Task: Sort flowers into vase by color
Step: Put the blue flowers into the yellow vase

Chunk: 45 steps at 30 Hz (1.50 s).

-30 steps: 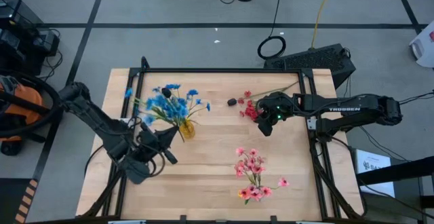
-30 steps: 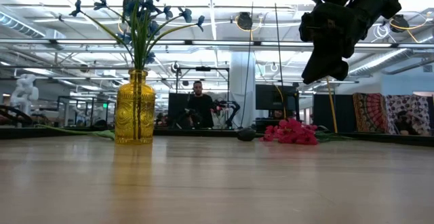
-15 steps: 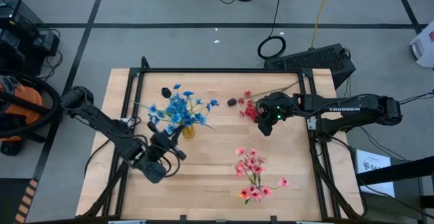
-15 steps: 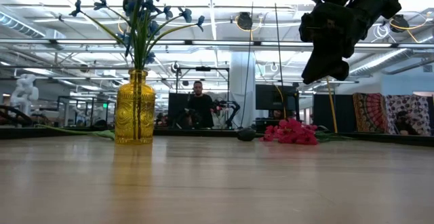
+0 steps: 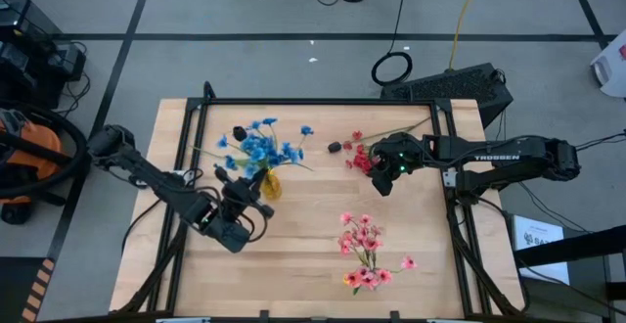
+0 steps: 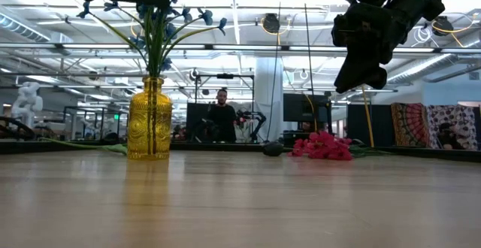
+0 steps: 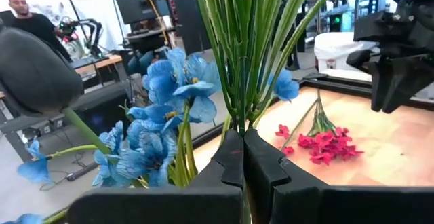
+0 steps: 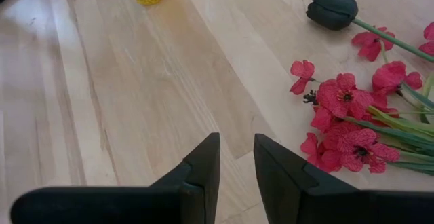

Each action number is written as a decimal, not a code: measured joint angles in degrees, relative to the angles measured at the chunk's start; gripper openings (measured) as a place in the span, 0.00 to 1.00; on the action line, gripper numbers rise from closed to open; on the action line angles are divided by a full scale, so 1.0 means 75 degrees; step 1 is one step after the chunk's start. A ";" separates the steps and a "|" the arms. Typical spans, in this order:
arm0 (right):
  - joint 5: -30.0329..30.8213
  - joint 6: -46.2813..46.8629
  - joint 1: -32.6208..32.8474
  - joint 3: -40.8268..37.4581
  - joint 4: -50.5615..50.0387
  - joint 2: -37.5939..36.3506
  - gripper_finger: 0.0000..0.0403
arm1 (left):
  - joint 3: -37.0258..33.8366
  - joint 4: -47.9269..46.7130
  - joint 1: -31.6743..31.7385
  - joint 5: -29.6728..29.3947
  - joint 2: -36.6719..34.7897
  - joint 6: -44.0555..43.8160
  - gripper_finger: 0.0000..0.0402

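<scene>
1. Your left claw (image 5: 243, 204) sits pinched tight on the green stems of the blue flowers (image 5: 262, 147), right above the yellow vase (image 6: 149, 120).
2. Those blue flowers stand in the vase, which is upright on the counter (image 5: 313, 254) toward its left side.
3. Your right claw (image 5: 383, 181) hangs above the counter with its fingers a narrow gap apart, holding nothing.
4. The red flowers (image 8: 352, 115) lie just beside it, a dark bud (image 8: 331, 10) next to them.
5. The pink flowers (image 5: 365, 250) lie nearer the front edge.
</scene>
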 joint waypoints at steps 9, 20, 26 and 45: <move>0.0000 -0.0094 0.0000 0.0000 0.0001 0.0000 0.21 | 0.0000 -0.0230 0.0361 0.0046 0.0000 -0.0006 0.00; -0.0006 -0.0122 0.0000 0.0000 0.0000 0.0000 0.21 | -0.0429 -0.0196 0.0541 0.0047 -0.0006 -0.0875 0.00; -0.0044 -0.0122 0.0003 0.0000 -0.0003 0.0000 0.21 | -0.0855 -0.0006 0.0427 -0.0251 -0.0006 -0.1592 0.00; -0.0042 -0.0101 -0.0002 0.0000 -0.0006 0.0000 0.21 | -0.2281 0.1897 0.0168 0.0400 -0.0004 -0.1638 0.00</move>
